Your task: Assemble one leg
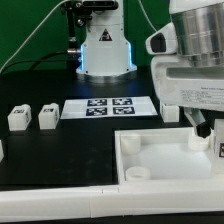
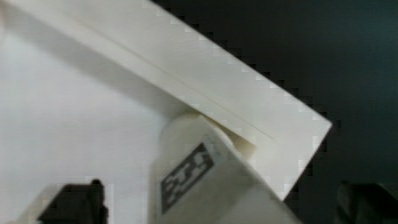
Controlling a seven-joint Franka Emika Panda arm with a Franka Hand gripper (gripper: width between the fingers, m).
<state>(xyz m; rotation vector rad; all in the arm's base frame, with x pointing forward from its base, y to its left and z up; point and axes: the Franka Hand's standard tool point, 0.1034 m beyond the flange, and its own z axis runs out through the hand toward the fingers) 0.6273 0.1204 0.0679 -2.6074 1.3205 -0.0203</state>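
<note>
While poised low over the tabletop panel's [image 1: 165, 155] near corner on the exterior view's right, held the end effector [image 1: 203, 128] close to a leg [image 2: 199, 170] standing against the panel's rim. Showed that leg plainly in the wrist view: tagged face toward the lens, lower end tucked inside the raised edge of the panel [image 2: 107, 120], dark fingertips [image 2: 75, 203] spread well to either side and touching nothing. Judged the end effector spread wide, then, with nothing pinched. Could pick that leg out in the exterior view too, at the corner just beside the gripper.

Left two more legs [image 1: 19, 117] [image 1: 48, 116] standing side by side on the black bench [image 1: 60, 150] toward the exterior view's left, well apart from the panel, just beside the marker board [image 1: 108, 106].

Read the step as the seating of one leg at a corner hole, probably midway through: leg at the corner, not visibly secured. Called next for a descent around the leg, a firm closing on its sides, then a twist or press to fix it home, with care not to nudge the panel off line.
</note>
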